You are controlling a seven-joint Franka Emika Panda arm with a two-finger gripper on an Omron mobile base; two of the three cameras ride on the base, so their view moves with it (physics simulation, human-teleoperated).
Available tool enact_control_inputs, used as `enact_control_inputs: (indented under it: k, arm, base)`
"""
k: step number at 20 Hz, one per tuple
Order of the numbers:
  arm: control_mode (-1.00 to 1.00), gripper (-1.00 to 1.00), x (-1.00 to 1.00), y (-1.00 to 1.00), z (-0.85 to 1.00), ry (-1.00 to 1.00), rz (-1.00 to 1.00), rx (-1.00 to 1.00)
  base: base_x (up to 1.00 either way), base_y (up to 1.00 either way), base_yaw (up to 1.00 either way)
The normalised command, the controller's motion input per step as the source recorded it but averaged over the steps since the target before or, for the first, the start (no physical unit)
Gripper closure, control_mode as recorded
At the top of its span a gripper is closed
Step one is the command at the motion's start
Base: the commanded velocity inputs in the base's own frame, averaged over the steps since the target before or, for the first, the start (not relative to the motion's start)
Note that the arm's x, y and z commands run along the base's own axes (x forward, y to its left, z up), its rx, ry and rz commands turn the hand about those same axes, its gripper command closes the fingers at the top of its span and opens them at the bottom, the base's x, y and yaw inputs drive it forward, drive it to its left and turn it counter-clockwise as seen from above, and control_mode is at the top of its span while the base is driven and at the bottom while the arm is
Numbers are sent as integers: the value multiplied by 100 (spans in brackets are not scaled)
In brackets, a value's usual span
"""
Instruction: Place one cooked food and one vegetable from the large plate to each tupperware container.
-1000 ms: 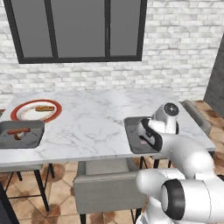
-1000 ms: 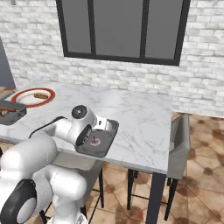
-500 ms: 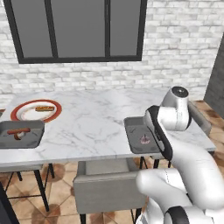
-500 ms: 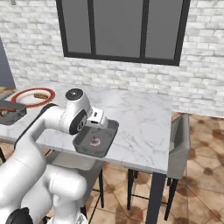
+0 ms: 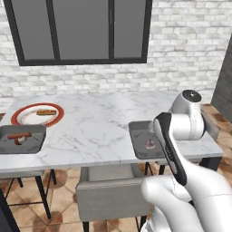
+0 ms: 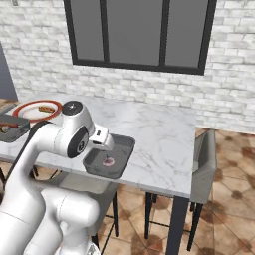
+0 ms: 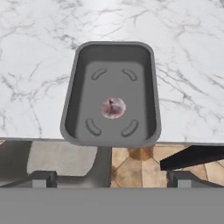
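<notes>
Gripper (image 7: 112, 177) hanging fully open, empty, above near dark grey shallow rectangular tray (image 7: 151, 87), holding 1 small purple-white round vegetable (image 7: 113, 107) directly below. Round white red-rimmed plate (image 5: 22, 112) and 2nd grey tray (image 5: 34, 141) sitting far off sideways.

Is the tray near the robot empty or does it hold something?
Not empty: the near tray holds one small purplish round item at its middle, nothing else.
</notes>
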Motion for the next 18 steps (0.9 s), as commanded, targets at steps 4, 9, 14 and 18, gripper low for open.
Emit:
enact_control_inputs:
  k: [4,9,14,18]
  arm:
    - [-100,-100,-25,9,29,0,0,-1]
    - [-100,-100,-41,1,43,0,0,0]
    - [-100,-100,-55,6,50,-2,0,0]
    - [100,-100,-18,3,17,-2,0,0]
  base:
    - [0,0,0]
    - [0,0,0]
    - [0,0,0]
    - [-53,40,3]
